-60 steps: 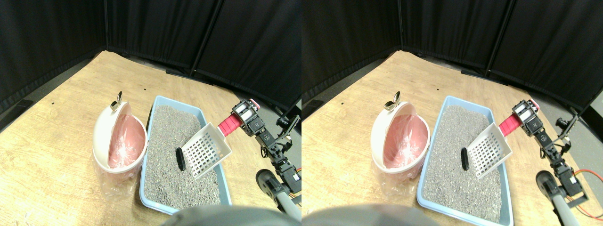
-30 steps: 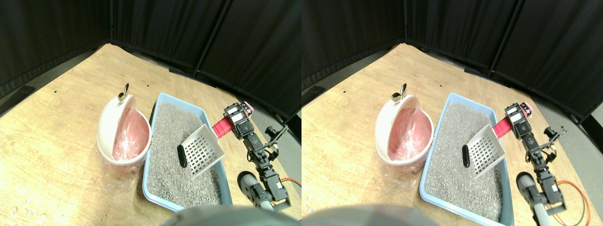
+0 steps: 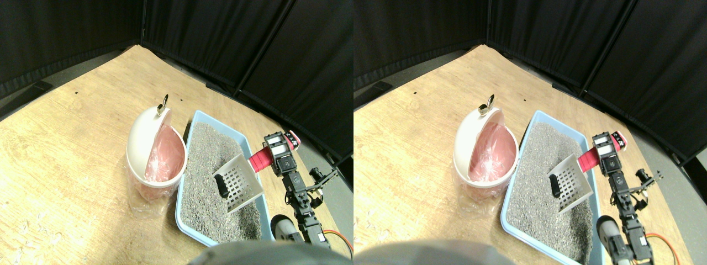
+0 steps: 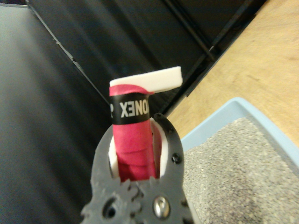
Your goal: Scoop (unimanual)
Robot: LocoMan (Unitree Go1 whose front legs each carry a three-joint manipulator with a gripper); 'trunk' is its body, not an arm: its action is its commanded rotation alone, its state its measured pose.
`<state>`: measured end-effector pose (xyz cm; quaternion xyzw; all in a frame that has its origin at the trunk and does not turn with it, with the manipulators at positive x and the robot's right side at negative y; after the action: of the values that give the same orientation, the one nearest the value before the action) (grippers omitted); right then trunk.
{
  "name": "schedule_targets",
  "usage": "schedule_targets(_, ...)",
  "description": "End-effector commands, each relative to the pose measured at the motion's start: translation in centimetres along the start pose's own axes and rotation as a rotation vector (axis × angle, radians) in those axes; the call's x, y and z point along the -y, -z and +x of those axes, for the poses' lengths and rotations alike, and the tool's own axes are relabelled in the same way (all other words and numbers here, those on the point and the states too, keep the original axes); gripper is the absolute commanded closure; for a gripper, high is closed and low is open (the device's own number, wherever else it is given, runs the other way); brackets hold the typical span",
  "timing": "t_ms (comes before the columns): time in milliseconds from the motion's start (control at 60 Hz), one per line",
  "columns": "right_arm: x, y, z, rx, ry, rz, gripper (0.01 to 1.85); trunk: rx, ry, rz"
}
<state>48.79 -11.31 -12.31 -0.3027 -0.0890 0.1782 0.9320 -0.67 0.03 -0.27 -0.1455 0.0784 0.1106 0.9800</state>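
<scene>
1. White round bin with pink plastic liner (image 3: pixel 156 160) stands at nine o'clock of the light blue litter tray (image 3: pixel 190 218).
2. Small black lump (image 3: pixel 221 185) lies on grey litter, touching the white slotted plastic scoop (image 3: pixel 240 181).
3. Right pincer (image 3: pixel 278 150) clasps the scoop's red wrapped handle (image 3: pixel 258 160) at three o'clock.

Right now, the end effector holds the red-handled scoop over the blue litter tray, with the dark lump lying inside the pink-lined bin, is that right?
Not quite: the stereo pair view shows the dark lump on the litter in the blue litter tray, at the scoop edge, not in the bin. The end effector does hold the scoop there.
</scene>
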Motion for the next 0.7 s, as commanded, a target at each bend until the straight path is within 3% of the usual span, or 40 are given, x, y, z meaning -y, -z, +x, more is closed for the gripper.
schedule_targets(17,-0.3,1.4,0.2,-0.095,-0.105,0.163,1.80,-0.021,-0.017,0.006)
schedule_targets(100,0.6,1.4,0.7,-0.080,-0.107,0.162,1.80,-0.016,-0.002,0.012)
schedule_targets(167,1.2,1.2,0.7,-0.121,-0.074,0.159,1.80,-0.014,0.005,0.017)
schedule_targets(383,3.5,1.3,0.9,-0.151,-0.025,0.174,1.80,-0.013,0.020,0.023)
schedule_targets(700,4.2,4.6,-0.5,-0.209,0.055,0.385,1.80,-0.004,0.033,0.032)
